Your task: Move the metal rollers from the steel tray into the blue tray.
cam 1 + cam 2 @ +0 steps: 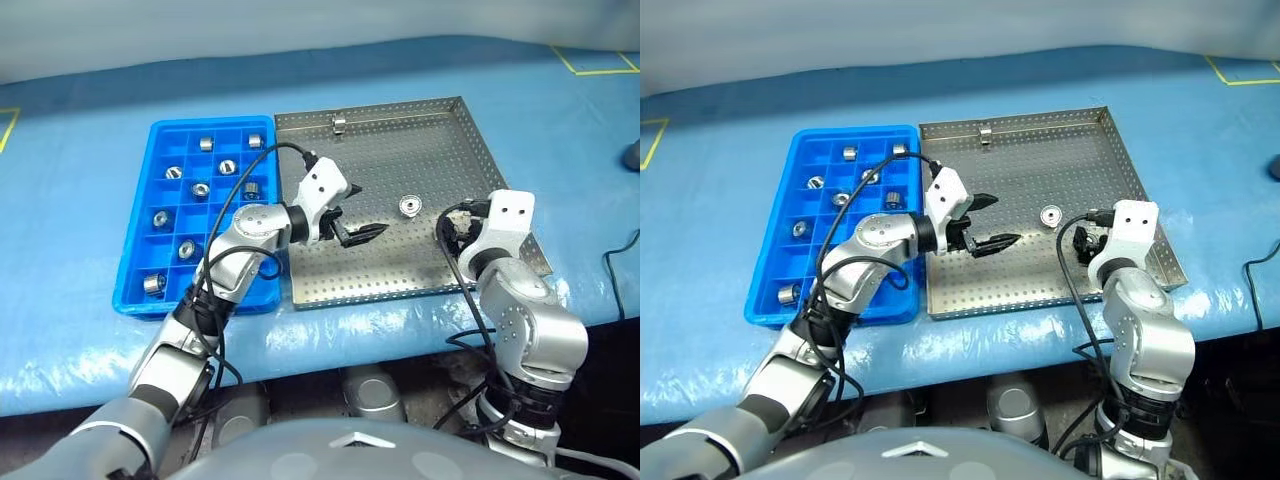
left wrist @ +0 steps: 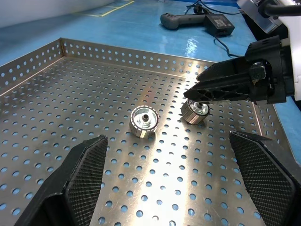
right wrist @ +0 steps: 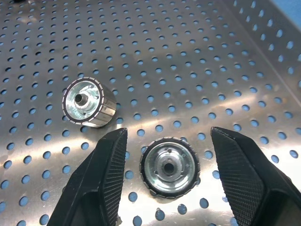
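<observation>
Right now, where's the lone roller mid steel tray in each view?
Left eye: lone roller in the middle of the steel tray.
Right eye: same spot.
Left wrist: roller ahead of the open left gripper.
Right wrist: roller beside the second roller at the right gripper.
Landmark: the tray's perforated floor.

a: i see two metal rollers (image 3: 89, 102) on the steel tray (image 1: 400, 150), right half, and a third by its far rim.

b: and the blue tray (image 1: 135, 290), left of it, holds rollers in separate compartments.
</observation>
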